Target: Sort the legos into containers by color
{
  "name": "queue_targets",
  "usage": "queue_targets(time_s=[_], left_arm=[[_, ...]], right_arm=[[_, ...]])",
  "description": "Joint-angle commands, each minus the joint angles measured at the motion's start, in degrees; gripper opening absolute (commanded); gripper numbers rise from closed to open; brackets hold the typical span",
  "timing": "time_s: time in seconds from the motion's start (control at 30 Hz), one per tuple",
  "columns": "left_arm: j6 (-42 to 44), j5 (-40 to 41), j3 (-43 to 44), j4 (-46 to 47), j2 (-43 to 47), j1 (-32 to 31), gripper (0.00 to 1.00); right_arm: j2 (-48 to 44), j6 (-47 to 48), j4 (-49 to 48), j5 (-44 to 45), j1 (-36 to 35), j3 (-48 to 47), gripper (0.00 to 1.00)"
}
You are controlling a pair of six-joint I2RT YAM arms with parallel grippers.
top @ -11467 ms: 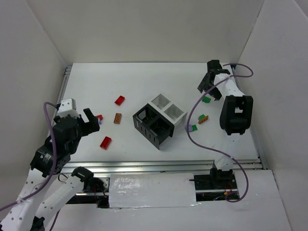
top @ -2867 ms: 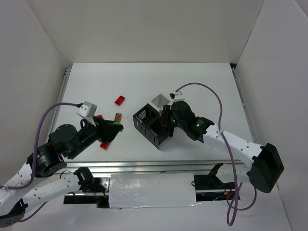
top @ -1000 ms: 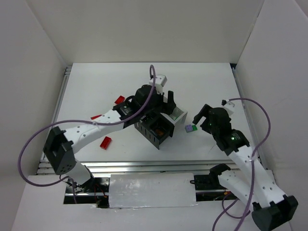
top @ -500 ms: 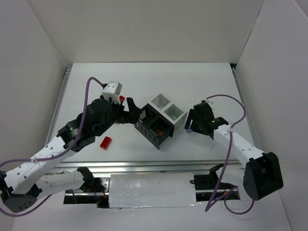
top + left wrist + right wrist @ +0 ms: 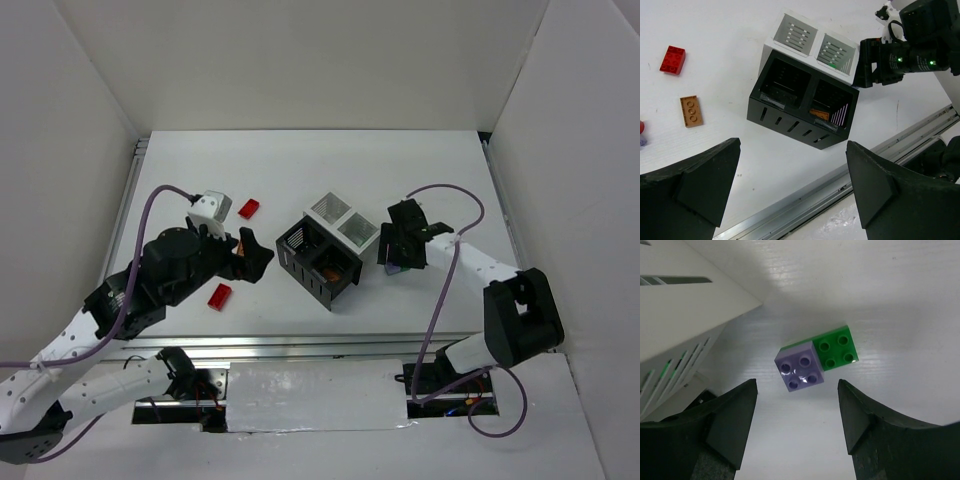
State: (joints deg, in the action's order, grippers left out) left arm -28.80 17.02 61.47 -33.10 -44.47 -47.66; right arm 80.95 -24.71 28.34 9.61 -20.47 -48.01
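Observation:
The four containers (image 5: 325, 250) stand 2x2, two black near and two white (image 5: 812, 42) far. An orange-brown lego (image 5: 819, 114) lies in the right black bin. My left gripper (image 5: 252, 258) is open and empty, held above the table left of the bins. In its view a red lego (image 5: 672, 59) and an orange-brown lego (image 5: 690, 110) lie on the table. My right gripper (image 5: 797, 412) is open, low over a light purple lego (image 5: 800, 370) stacked on a green lego (image 5: 839, 347), just right of the white bin (image 5: 685, 305).
Two red legos (image 5: 249, 208) (image 5: 219, 295) lie left of the bins. A metal rail (image 5: 330, 345) runs along the table's near edge. White walls enclose the back and sides.
My left gripper has drawn back from the bins toward the near left. My right gripper has moved in beside the white bin over the purple and green legos.

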Motion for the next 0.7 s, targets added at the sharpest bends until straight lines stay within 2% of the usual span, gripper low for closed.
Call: queue_targets(time_s=[0.0,0.23,0.3,0.33,0.43,0.47,0.67], left_arm=[[2.08,-0.76,-0.56,-0.47,1.93,0.2,1.0],[3.48,-0.32,0.05,-1.7,3.16,0.2,1.0],[3.66,-0.4,0.05,-1.53,3.07,0.2,0.99],[3.66,-0.67,-0.12,-1.27,3.07,0.2,0.99],[3.66,-0.93,-0.3,-1.0,2.72,0.2,1.0],[3.66,-1.02,-0.3,-1.09,2.63,0.2,1.0],[3.75,-0.58,-0.39,-1.35,2.63,0.2,0.99]], right_arm=[[3.15,2.65,0.14,-0.82,-0.36,-2.79,0.73],[4.84,1.95,1.37,-0.11,-0.27,-2.88,0.71],[4.83,1.94,1.46,-0.2,-0.36,-2.71,0.66],[5.01,1.95,1.54,-0.2,-0.36,-2.79,0.56],[5.97,2.03,1.98,-0.2,-0.19,-3.14,0.44],[6.41,2.12,2.07,-0.29,-0.19,-3.32,0.36],[5.89,1.33,2.69,0.85,-0.19,-3.15,0.22]])
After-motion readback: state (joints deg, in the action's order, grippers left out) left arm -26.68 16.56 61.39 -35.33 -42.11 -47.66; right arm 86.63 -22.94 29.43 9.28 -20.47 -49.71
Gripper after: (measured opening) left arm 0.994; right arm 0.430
